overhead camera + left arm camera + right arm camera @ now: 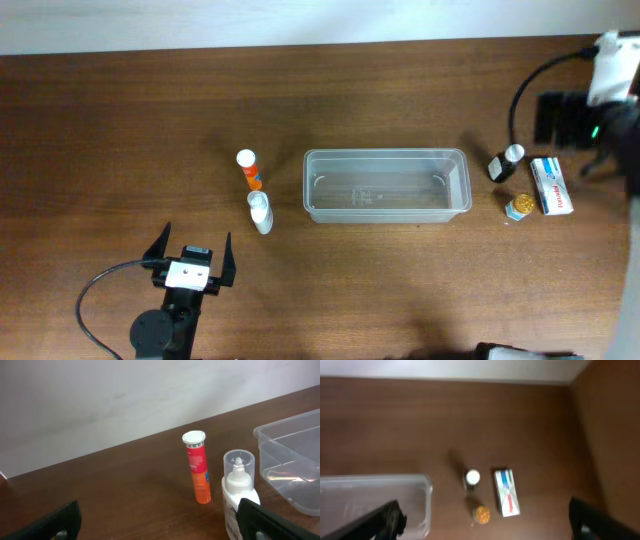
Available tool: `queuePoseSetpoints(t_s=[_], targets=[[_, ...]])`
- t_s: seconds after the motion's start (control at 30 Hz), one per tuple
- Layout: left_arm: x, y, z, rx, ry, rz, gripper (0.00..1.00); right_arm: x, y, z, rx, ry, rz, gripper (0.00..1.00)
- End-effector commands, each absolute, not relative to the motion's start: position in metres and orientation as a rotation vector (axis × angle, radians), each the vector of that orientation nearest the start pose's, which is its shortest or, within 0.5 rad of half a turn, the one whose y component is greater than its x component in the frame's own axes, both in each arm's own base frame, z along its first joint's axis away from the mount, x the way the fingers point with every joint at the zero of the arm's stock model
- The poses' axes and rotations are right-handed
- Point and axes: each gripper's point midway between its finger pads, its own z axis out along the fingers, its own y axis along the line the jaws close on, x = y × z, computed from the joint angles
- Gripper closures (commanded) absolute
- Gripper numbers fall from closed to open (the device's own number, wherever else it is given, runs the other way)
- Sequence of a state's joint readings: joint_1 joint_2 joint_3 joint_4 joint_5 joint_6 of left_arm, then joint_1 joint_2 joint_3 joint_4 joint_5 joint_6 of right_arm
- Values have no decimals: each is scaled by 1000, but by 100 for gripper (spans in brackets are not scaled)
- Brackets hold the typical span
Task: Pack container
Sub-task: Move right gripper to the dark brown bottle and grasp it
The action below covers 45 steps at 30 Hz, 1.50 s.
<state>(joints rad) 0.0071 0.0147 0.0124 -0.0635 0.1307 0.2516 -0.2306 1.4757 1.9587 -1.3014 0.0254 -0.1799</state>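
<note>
The clear plastic container (385,185) sits at the middle of the brown worktop (120,120), long side running left to right, open at the top, with only the wood showing through its see-through floor. Just off its left end stand an orange tube (248,168) with a white cap and, nearer the front edge, a white bottle (260,212) under a clear cap; the two are close together, upright and apart from the tub wall. Off the right end are a dark bottle (505,162) with a white top, a yellow-lidded jar (519,208) and a white-and-blue box (551,185) lying flat beside them. The left claw (197,236) hovers near the front edge, left of the tub, fingers spread wide and gripping nothing, with the white bottle close before its right finger (257,517) in the wrist view. The right claw (484,504) hangs high over the right-hand group, also spread wide and carrying nothing. Bare wood lies open along the back, up to the pale wall (125,395)
</note>
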Motion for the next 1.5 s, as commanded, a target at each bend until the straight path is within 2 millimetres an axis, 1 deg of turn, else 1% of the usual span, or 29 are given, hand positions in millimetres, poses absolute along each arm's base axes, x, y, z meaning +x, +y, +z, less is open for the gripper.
queuePoseSetpoints(t_s=[0.0, 0.03, 0.07, 0.13, 0.2, 0.27, 0.4, 0.43, 0.6, 0.7, 0.8, 1.07, 1.13, 1.23, 1.3, 1.47], targets=[[245, -22, 160, 314, 1606, 93, 1, 366, -106, 336, 143, 2524, -99, 2], [245, -22, 160, 314, 1606, 93, 1, 372, -112, 323, 161, 2562, -91, 2], [245, -22, 160, 314, 1606, 93, 1, 379, -117, 304, 174, 2616, -75, 2], [245, -22, 160, 314, 1606, 93, 1, 388, -120, 281, 170, 2677, -57, 2], [245, -22, 160, 314, 1606, 93, 1, 396, -123, 260, 110, 2734, -52, 2], [245, -22, 160, 314, 1606, 93, 1, 403, -125, 237, 99, 2790, -33, 2], [245, -22, 160, 314, 1606, 93, 1, 407, -127, 196, 87, 2908, 17, 1], [245, -22, 160, 314, 1606, 93, 1, 407, -126, 189, 73, 2928, 26, 1], [245, -22, 160, 314, 1606, 93, 1, 413, -116, 148, -64, 3033, 73, 0], [245, -22, 160, 314, 1606, 93, 1, 414, -113, 133, -136, 3059, 95, 1], [245, -22, 160, 314, 1606, 93, 1, 415, -113, 124, -140, 3072, 105, 3], [245, -22, 160, 314, 1606, 93, 1, 405, -111, 82, -143, 3165, 147, 6], [245, -22, 160, 314, 1606, 93, 1, 399, -112, 69, -143, 3187, 144, 6], [245, -22, 160, 314, 1606, 93, 0, 395, -114, 57, -144, 3208, 115, 7], [245, -22, 160, 314, 1606, 93, 1, 395, -115, 56, -145, 3206, 111, 8], [245, -22, 160, 314, 1606, 93, 1, 401, -117, 56, -144, 3183, 97, 16]])
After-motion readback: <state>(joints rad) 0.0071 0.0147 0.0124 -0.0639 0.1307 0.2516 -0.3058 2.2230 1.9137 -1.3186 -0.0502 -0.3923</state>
